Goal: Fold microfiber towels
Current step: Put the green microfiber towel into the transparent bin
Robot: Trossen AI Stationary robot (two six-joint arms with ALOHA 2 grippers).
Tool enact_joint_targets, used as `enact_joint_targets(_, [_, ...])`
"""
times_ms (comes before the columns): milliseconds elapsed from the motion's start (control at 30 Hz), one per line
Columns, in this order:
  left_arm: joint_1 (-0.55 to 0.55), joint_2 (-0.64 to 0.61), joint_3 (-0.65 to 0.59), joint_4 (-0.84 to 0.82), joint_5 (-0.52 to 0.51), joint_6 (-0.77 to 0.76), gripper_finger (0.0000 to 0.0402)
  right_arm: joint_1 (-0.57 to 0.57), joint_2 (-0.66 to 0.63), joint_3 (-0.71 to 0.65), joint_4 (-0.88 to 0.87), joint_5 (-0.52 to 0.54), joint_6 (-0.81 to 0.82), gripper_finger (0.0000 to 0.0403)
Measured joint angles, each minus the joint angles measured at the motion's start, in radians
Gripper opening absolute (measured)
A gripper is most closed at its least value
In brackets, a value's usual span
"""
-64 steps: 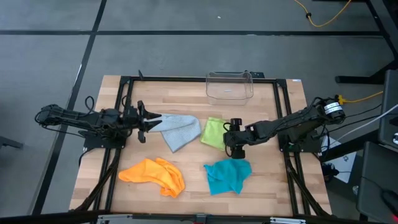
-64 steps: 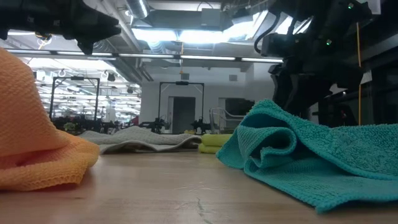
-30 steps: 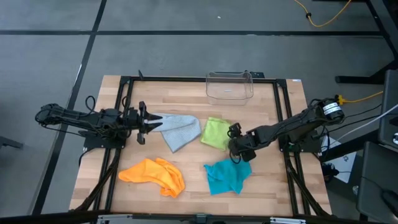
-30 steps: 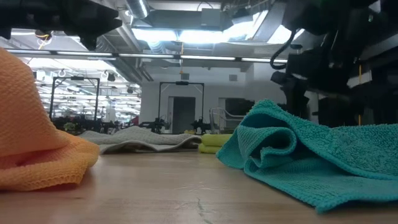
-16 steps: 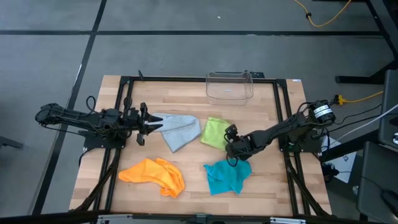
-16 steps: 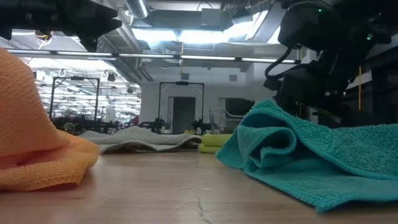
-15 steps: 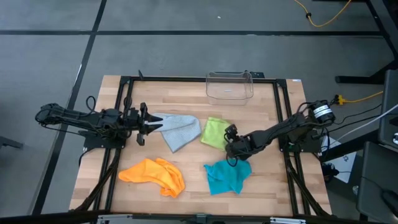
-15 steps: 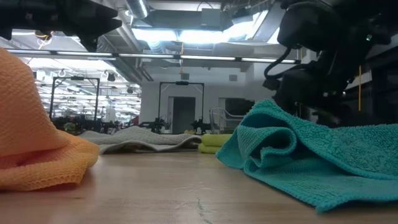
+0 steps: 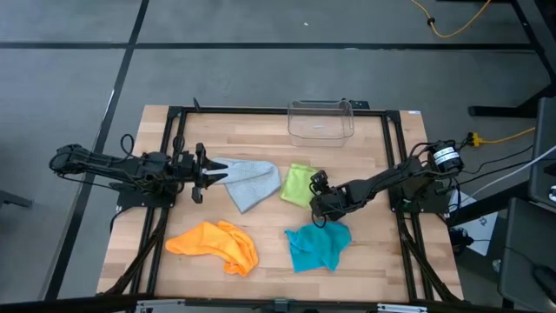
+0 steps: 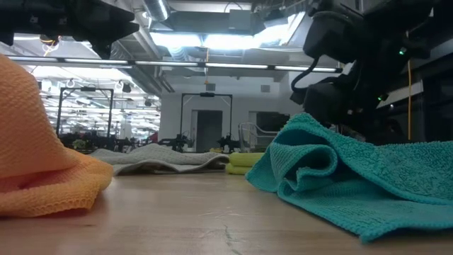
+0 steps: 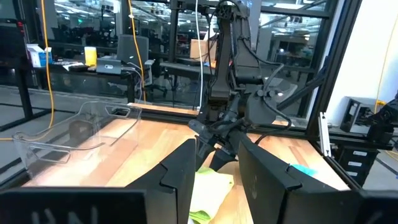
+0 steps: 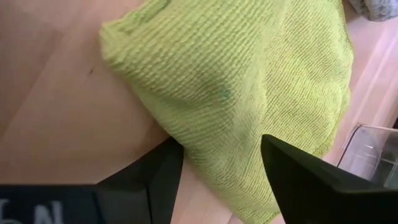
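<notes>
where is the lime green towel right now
In the high view, the lime green microfiber towel lies mid-table, right of the grey-blue towel and above the teal towel, with the right end effector at its edge.

arms: two slim black jointed arms, black cables looped along them
left claw [image 9: 198, 173]: black, two flat fingers
right claw [image 9: 318, 198]: black
right arm base: white-capped joint
</notes>
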Motion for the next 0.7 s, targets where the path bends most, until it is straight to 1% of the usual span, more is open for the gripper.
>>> enact_joint_targets(100, [0.0, 0.0, 0.0, 0.0, 0.0, 0.0, 0.0115, -0.001, 0.002, 0.0, 0.01, -0.005, 0.002, 0.0193])
enact_joint_targets(200, [0.0, 0.0, 0.0, 0.0, 0.0, -0.003, 0.0115, -0.001, 0.003, -0.001, 0.011, -0.019, 0.04, 0.0161])
enact_joint_targets(333, [0.0, 0.0, 0.0, -0.006, 0.0, -0.004, 0.0115, -0.002, 0.005, -0.002, 0.014, -0.034, 0.11, 0.0101])
enact_joint_targets(467, [0.0, 0.0, 0.0, -0.02, 0.0, -0.004, 0.0115, -0.002, 0.006, 0.0, 0.016, -0.044, 0.197, 0.0027])
enact_joint_targets(500, [0.0, 0.0, 0.0, -0.024, 0.0, -0.004, 0.0115, -0.002, 0.006, 0.005, 0.01, -0.044, 0.214, 0.0015])
enact_joint_targets(600, [0.0, 0.0, 0.0, -0.034, 0.0, -0.004, 0.0115, -0.003, 0.004, 0.035, -0.035, -0.044, 0.255, 0.0011])
enact_joint_targets(700, [0.0, 0.0, 0.0, -0.037, -0.001, -0.005, 0.0115, -0.004, -0.017, 0.077, -0.089, -0.006, 0.261, 0.0006])
